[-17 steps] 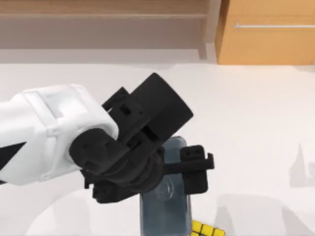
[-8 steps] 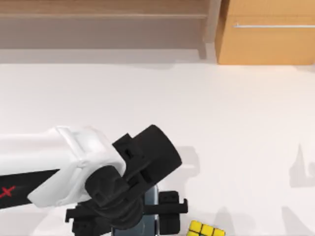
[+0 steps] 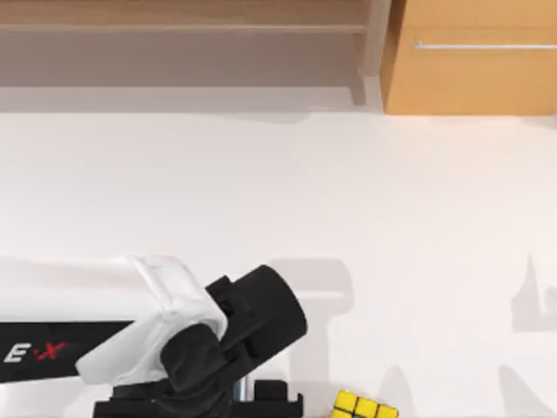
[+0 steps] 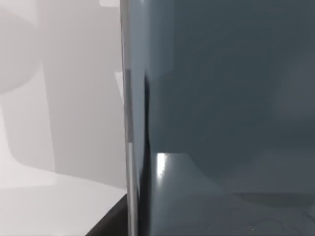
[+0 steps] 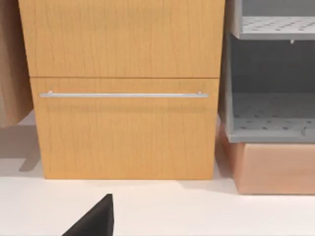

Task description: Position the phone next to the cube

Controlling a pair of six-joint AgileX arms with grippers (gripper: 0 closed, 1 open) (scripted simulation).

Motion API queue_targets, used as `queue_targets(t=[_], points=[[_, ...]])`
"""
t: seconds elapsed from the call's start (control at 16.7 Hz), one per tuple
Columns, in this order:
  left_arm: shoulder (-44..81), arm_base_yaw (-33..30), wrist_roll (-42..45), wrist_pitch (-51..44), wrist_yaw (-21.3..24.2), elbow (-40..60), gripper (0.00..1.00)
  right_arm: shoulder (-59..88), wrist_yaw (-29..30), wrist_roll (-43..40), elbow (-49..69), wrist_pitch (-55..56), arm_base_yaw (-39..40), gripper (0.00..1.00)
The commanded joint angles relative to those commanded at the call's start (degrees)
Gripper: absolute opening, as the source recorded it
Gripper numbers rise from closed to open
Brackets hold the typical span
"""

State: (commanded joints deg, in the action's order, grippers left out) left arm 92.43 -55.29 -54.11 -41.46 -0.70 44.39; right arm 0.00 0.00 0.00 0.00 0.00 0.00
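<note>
Left arm working at the table's near edge, phone in its wrist view.

Top view: I am seeing the left gripper (image 3: 200,407) beside the cube (image 3: 364,407); finger state, cannot tell. Left wrist view: the phone (image 4: 221,113) is looming close — judged stiff, slippery, fragile; grip its pale long edges. Right wrist view: cabinet (image 5: 125,88) ahead.

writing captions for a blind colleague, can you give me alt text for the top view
The left arm's gripper sits at the near edge of the white table, left of centre, over a sliver of the phone. The yellow cube lies just to its right, and a wooden cabinet stands at the far right.
</note>
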Motion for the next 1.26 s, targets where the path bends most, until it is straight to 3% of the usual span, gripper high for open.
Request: queue_targets(t=[0.12,0.9,1.26], points=[[0.00,0.00,0.00,0.00,0.00,0.00,0.00,0.00,0.00,0.00,0.00,0.00,0.00,1.00],[0.00,0.00,0.00,0.00,0.00,0.00,0.98,0.00,0.00,0.00,0.00,0.00,0.00,1.00],[0.00,0.00,0.00,0.00,0.00,0.00,1.00,0.00,0.00,0.00,0.00,0.00,0.00,1.00]])
